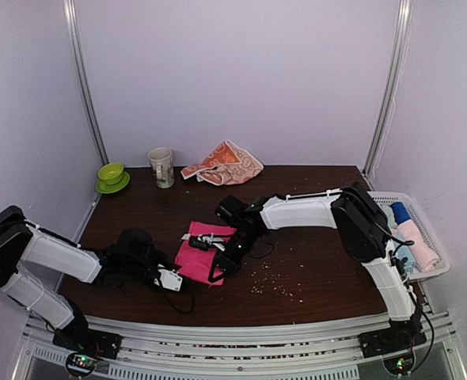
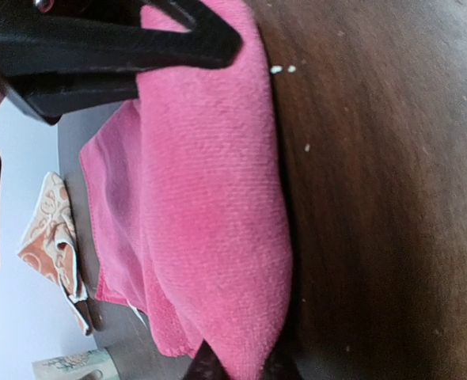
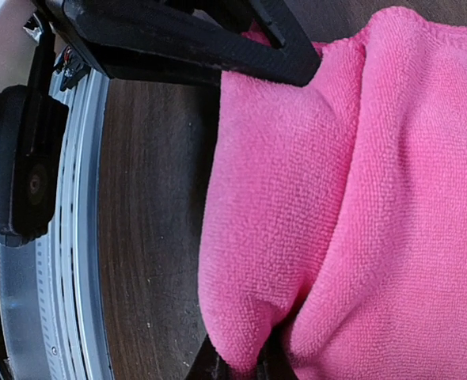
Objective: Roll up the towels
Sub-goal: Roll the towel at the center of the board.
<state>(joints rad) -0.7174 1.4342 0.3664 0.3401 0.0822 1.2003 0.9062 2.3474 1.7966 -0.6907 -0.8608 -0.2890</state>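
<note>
Two towels: one pink towel [image 1: 200, 252], plain, fuzzy and folded thick, lies at frame centre on the dark wood worktop [image 1: 320, 237]. One orange towel [image 1: 224, 165], crumpled and white-printed, sits at upper centre. The left tool [image 2: 218, 202] and the right tool [image 3: 273, 218] each pinch the pink towel's rounded fold.

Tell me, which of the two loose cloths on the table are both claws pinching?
The plain hot pink towel mid-table: left gripper and right gripper clamp it. The orange-peach printed towel lies crumpled at the far edge, untouched.
</note>
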